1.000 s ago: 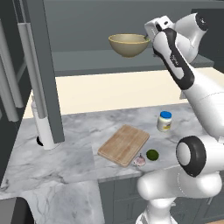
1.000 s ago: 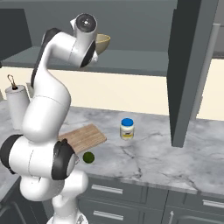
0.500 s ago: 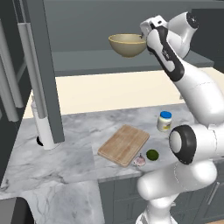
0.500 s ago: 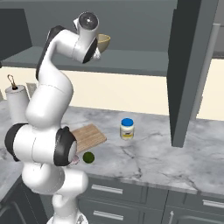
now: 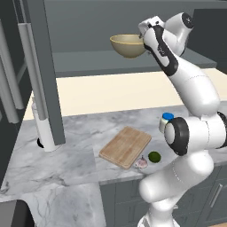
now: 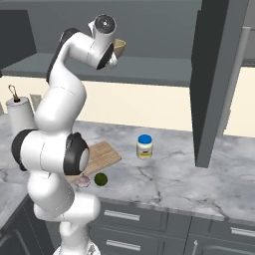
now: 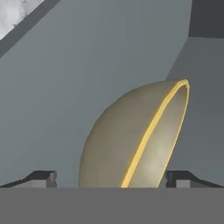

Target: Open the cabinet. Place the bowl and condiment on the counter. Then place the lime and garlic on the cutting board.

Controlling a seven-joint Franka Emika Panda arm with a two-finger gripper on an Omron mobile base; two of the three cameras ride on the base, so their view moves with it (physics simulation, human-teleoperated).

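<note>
On the grey-white veined marble counter (image 5: 66,155), a small pinkish garlic bulb (image 5: 141,163) and dark green lime (image 5: 154,157) lie just off the light wooden cutting board (image 5: 126,146), the blue-lidded white jar (image 6: 144,147) further back. Up in the open dark grey cabinet (image 6: 159,69), the round tan bowl (image 7: 135,140) sits on the shelf. The gripper (image 7: 111,179) has its jaws wide apart on either side of the bowl, whose base is cut off.

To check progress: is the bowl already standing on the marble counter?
No, the bowl is up on the cabinet shelf, above the counter.
</note>
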